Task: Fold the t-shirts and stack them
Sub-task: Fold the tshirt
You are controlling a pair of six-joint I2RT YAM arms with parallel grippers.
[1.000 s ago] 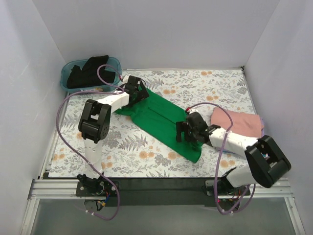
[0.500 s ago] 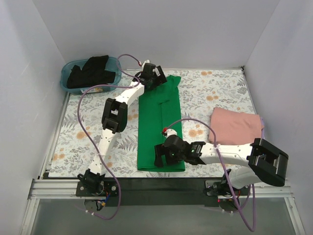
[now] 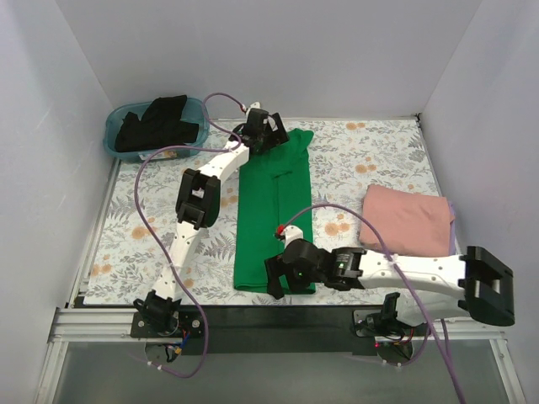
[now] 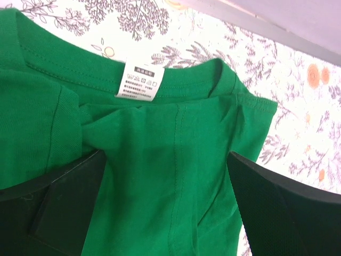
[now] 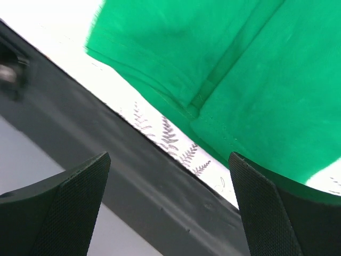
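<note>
Here, the green t-shirt (image 3: 274, 210) lies folded into a long strip across the middle of the flowered desk (image 3: 370, 160), collar towards the far edge and hem at the near edge. The left gripper (image 4: 166, 153) sits over the collar end, jaws spread wide with green cloth between them, nothing pinched. The right gripper (image 5: 169, 154) hangs over the hem at the near edge, jaws wide apart and empty. A folded salmon pink t-shirt (image 3: 406, 220) rests by the right edge. A black t-shirt (image 3: 156, 120) fills the teal tub (image 3: 114, 126) in the far left corner.
</note>
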